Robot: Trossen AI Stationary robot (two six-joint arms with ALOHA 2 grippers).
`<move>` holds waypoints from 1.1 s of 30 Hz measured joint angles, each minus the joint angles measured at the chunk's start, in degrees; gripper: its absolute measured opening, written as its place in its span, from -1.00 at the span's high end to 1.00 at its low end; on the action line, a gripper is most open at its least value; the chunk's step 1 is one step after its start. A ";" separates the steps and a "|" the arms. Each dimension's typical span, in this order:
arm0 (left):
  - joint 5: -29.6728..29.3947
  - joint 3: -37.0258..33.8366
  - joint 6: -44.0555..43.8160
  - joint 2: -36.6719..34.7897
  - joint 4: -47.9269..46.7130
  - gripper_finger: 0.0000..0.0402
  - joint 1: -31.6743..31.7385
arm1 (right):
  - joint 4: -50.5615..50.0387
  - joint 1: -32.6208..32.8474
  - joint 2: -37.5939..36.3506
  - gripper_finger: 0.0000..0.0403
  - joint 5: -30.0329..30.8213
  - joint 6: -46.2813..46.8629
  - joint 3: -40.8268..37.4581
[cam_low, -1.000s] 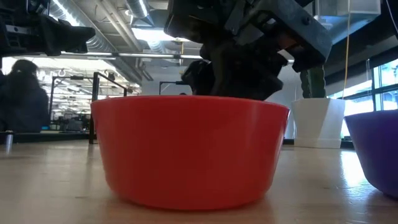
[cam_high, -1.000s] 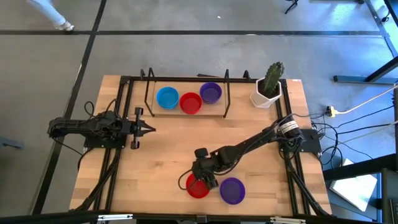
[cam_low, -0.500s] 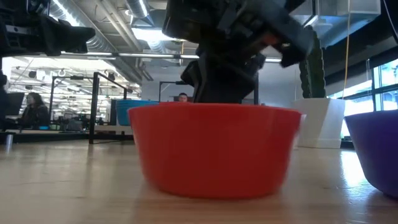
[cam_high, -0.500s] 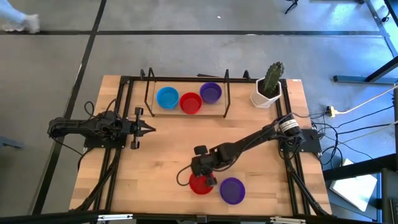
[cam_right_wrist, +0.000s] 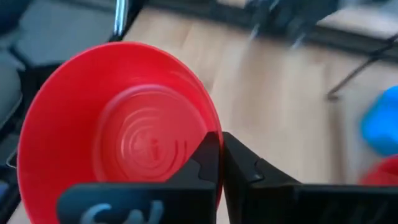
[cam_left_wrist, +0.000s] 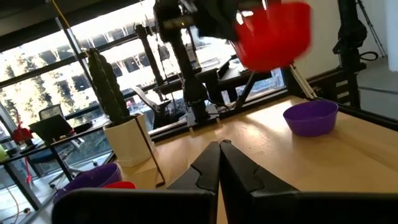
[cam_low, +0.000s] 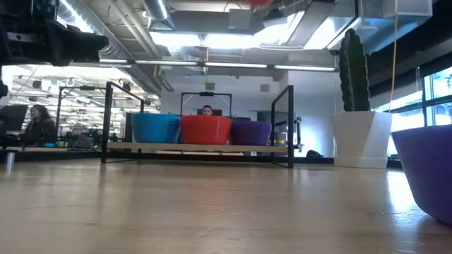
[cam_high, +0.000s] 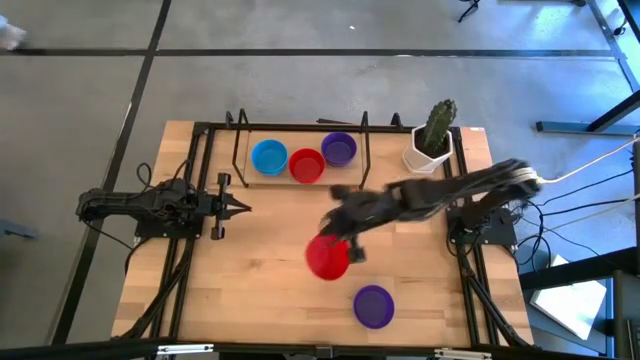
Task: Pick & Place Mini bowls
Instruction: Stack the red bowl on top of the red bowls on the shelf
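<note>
Your red bowl (cam_high: 326, 259) hangs in the air at lower centre of the high view, pinched by its rim in the right gripper (cam_high: 345, 246), whose fingers are closed tight on it; the right wrist view shows the bowl's inside facing the camera. From the left wrist view it rides well above the table (cam_high: 260, 280). This looks like the carrying step, with the bowl lifted and on the move. The next move likely calls for swinging it over the open table and lowering it level onto a free spot, so watch the tilt. The rack holds a row of three: a blue bowl (cam_high: 269, 157), a second red bowl (cam_high: 306, 166) and a purple bowl (cam_high: 339, 149), each touching the next. Another purple bowl (cam_high: 373, 306) sits alone near the bottom edge. The left gripper (cam_high: 240, 208) waits at the left, fingers pressed together on nothing.
</note>
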 joint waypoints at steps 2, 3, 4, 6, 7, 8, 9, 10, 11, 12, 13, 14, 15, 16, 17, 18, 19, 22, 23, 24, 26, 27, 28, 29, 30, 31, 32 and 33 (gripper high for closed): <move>0.00 0.00 0.00 0.00 -0.02 0.99 0.00 | 2.40 -0.78 -6.07 0.98 0.44 0.24 -3.59; 0.00 0.00 0.00 0.00 0.00 0.99 0.00 | 3.92 -1.19 -9.44 0.98 1.60 0.57 -6.03; 0.00 0.00 0.00 0.00 0.00 0.99 0.00 | 5.33 -1.62 -13.05 0.98 2.59 0.78 -8.99; 0.02 0.00 0.01 0.00 0.01 0.97 0.00 | 9.52 -2.59 -20.74 0.98 4.78 1.42 -15.94; 0.02 0.00 0.20 0.00 0.04 0.97 0.00 | 11.37 -3.21 -24.65 0.98 5.64 2.11 -19.77; 0.02 0.00 0.67 0.00 0.04 0.96 0.00 | 12.93 -3.85 -28.66 0.98 6.19 2.91 -23.85; 0.02 0.00 0.98 0.00 0.02 0.96 0.00 | 14.06 -4.46 -32.44 0.98 6.47 3.99 -27.77; 0.02 0.00 1.11 0.00 0.02 0.95 0.00 | 15.37 -5.09 -36.15 0.98 6.71 5.12 -31.55; 0.02 0.00 1.09 0.00 0.02 0.95 0.00 | 17.23 -5.59 -39.83 0.98 7.03 6.14 -35.69; 0.00 0.00 1.11 0.00 0.02 0.95 0.00 | 18.67 -5.87 -43.22 0.98 6.88 6.95 -39.34; 0.00 0.00 1.11 0.00 0.04 0.95 0.00 | 19.88 -6.13 -46.61 0.98 6.81 7.55 -42.79; 0.00 0.00 1.11 0.00 0.04 0.95 0.00 | 21.07 -6.26 -49.91 0.98 6.67 8.17 -46.14; 0.00 0.00 1.11 0.00 0.16 0.95 0.00 | 21.91 -6.30 -52.89 0.98 6.51 8.83 -49.13; 0.02 0.00 1.09 0.00 0.43 0.96 0.00 | 22.62 -6.32 -55.76 0.98 6.54 9.46 -51.90; 0.03 0.00 1.07 0.00 0.53 0.96 0.00 | 23.40 -6.32 -58.41 0.98 6.54 9.98 -54.60; 0.03 0.00 1.07 0.00 0.48 0.97 0.00 | 23.87 -6.32 -60.82 0.98 6.57 10.43 -57.02; 0.04 0.00 1.07 0.00 0.48 0.97 0.00 | 24.64 -6.32 -63.20 0.98 6.55 11.01 -59.25; 0.04 0.00 1.05 0.00 0.48 0.97 0.00 | 27.02 -6.32 -69.23 0.98 6.55 11.85 -64.61; 0.04 0.00 1.03 0.00 0.50 0.96 0.00 | 27.23 -6.32 -70.88 0.98 6.52 11.83 -66.03; 0.04 0.00 1.03 0.00 0.48 0.96 0.00 | 27.49 -6.30 -72.37 0.98 6.56 11.87 -67.32; 0.04 0.00 0.88 0.00 0.49 0.95 0.00 | 28.61 -6.32 -74.75 0.98 6.63 11.98 -69.08; 0.06 0.00 0.87 0.00 0.48 0.95 0.00 | 28.77 -6.32 -75.72 0.98 6.61 11.94 -69.78; 0.07 0.00 0.87 0.00 0.48 0.95 0.00 | 28.46 -6.30 -76.51 0.98 6.61 11.86 -70.39; 0.07 0.00 0.87 0.00 0.49 0.95 0.00 | 28.01 -6.30 -77.12 0.98 6.60 11.83 -70.79; 0.07 0.00 0.87 0.00 0.48 0.95 0.00 | 27.65 -6.30 -77.50 0.98 6.61 11.81 -70.88; 0.07 0.00 0.87 0.00 0.49 0.96 0.00 | 27.63 -6.30 -77.74 0.98 6.61 11.71 -70.89; 0.07 0.00 0.89 0.00 0.48 0.97 0.00 | 27.64 -6.30 -77.82 0.98 6.60 11.63 -70.89; 0.07 0.00 0.88 0.00 0.48 0.97 0.00 | 27.64 -6.30 -77.83 0.97 6.60 11.63 -70.89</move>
